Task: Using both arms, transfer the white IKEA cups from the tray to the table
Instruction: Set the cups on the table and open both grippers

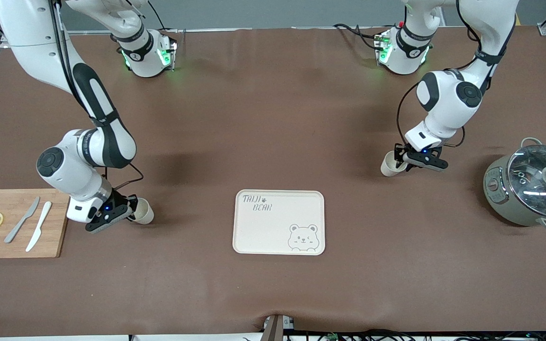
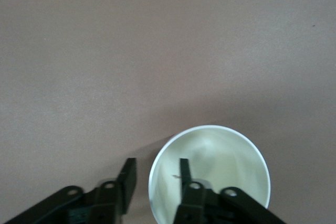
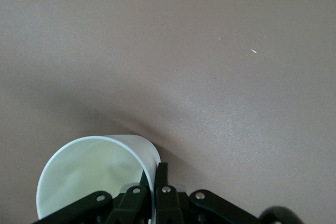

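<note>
One white cup [image 1: 390, 164] stands on the brown table toward the left arm's end, farther from the front camera than the tray. My left gripper [image 1: 402, 158] is open, its two fingers astride the cup's rim: in the left wrist view [image 2: 156, 170] one finger [image 2: 185, 170] is inside the cup [image 2: 220, 171] and the other is outside, neither touching the wall. The second white cup [image 1: 144, 211] is beside the cutting board at the right arm's end. My right gripper [image 1: 130, 214] is shut on its wall, as the right wrist view [image 3: 153, 176] shows on the cup [image 3: 89, 177].
A cream bear-printed tray [image 1: 263, 232] lies between the two cups, nearer the front camera. A grey-green pot with a glass lid [image 1: 529, 184] stands at the left arm's end. A wooden cutting board [image 1: 17, 246] holds two knives and lemon slices at the right arm's end.
</note>
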